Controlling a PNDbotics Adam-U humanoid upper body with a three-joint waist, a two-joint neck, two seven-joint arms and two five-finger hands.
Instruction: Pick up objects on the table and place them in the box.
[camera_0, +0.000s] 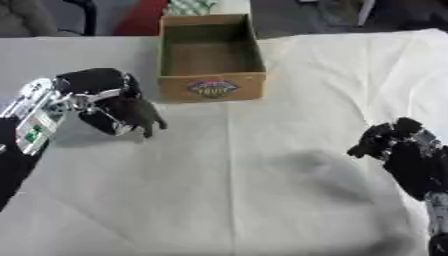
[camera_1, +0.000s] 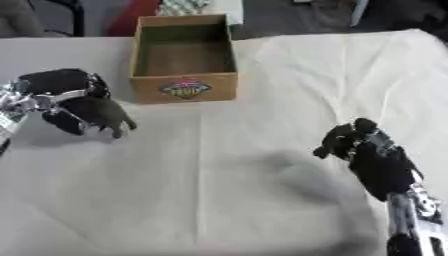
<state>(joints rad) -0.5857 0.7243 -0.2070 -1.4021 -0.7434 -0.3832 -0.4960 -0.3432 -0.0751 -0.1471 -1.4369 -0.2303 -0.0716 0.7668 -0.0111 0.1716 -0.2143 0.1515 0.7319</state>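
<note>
In the left eye view, the left robot hand (camera_0: 101, 97) sits over the left part of the tabletop (camera_0: 262, 190), which is covered with a white cloth. Its fingers curl down around a small dark object (camera_0: 138, 114), and the dark tips hang toward the cloth. The object is a dark grey lump whose form cannot be made out; what shows of it runs from upper left to lower right, with a narrow end pointing down and to the right, toward the middle of the tabletop. Whether it touches the cloth cannot be told. A shadow lies on the cloth just below the hand. The cardboard box (camera_0: 212, 86) stands at the far middle of the tabletop, near the hand's upper right and apart from it. Its long axis runs away from the robot, its top is open, and a coloured label faces the robot on the near wall. Its inside looks bare.

In the right eye view, the right robot hand (camera_1: 354, 142) shows at the lower right, well apart from the box and from the dark object. Its fingers are curled in at the top of the hand and hold nothing. The arm runs down to the lower right corner. Here the dark object's narrow end again points down and right, below the box's near left corner.
</note>
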